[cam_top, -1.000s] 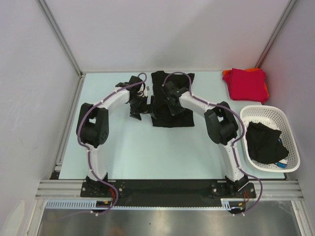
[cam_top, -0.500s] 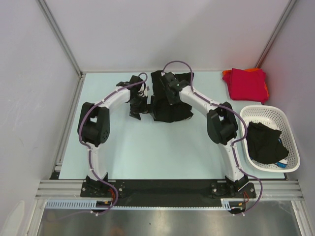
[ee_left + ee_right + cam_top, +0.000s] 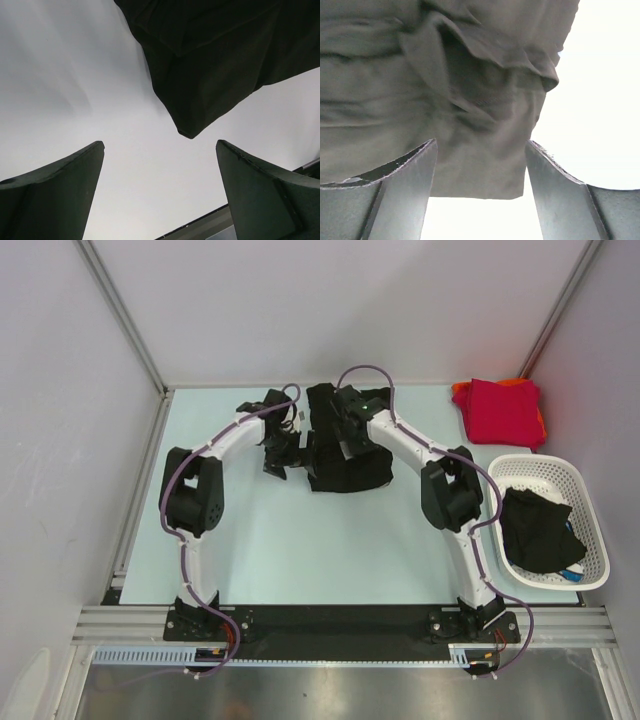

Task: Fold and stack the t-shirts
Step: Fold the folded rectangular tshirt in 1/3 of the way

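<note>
Centrally, toward the far side of the pale tabletop [image 3: 300,540], a black t-shirt [image 3: 350,468] lies partly folded in a rumpled, roughly rectangular heap. Both arms reach over it from the near edge, the left arm at its left margin and the right arm above its middle.

The left end effector [image 3: 160,150] stands wide apart and holds nothing. Through its wrist camera, a pointed corner of the black t-shirt juts toward the gap between its two dark fingers [image 3: 60,190], with bare tabletop separating cloth and fingertips.

The right end effector [image 3: 480,150] is also spread, with no fabric pinched between its tips. Its wrist view shows the shirt filling the upper left, creased and doubled over on itself, with a folded edge running across just beyond the tips. Whether the tips brush the cloth I cannot tell.

At the far right corner of the tabletop, well apart from the arms, a crimson t-shirt [image 3: 502,410] sits neatly folded on top of an orange t-shirt [image 3: 459,391], of which only a thin border shows along the right and far sides.

Nearer, along the right edge, a white lattice basket [image 3: 545,472] holds a bunched black garment [image 3: 535,530], and a small blue patch [image 3: 572,576] shows at its near end.
</note>
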Action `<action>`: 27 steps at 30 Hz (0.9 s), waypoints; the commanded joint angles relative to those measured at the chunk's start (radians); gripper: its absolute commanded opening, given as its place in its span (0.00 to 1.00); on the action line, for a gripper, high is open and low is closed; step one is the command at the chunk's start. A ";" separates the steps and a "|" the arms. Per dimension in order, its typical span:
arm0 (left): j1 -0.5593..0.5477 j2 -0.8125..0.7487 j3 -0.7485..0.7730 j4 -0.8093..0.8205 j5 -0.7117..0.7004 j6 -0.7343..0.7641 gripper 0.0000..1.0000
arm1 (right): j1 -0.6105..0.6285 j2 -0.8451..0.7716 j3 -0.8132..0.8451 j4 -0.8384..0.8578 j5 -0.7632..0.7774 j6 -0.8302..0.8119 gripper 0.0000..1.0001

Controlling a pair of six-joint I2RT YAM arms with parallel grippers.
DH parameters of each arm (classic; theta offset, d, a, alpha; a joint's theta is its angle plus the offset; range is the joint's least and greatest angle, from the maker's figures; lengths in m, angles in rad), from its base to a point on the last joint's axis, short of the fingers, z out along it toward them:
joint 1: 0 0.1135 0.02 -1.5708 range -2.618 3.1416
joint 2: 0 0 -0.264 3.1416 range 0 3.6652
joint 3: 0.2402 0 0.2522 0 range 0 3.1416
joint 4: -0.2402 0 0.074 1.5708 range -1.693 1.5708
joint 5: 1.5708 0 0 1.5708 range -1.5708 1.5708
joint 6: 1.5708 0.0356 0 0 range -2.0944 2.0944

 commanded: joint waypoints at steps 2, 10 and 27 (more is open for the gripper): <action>-0.003 -0.016 0.077 0.008 -0.013 0.005 0.99 | -0.017 -0.078 -0.051 -0.078 0.039 0.032 0.73; -0.024 0.086 0.248 0.027 0.048 -0.037 0.00 | -0.042 -0.144 -0.202 -0.010 -0.053 0.055 0.00; -0.129 0.189 0.243 0.037 0.054 -0.044 0.00 | -0.048 -0.086 -0.315 -0.111 -0.039 0.138 0.00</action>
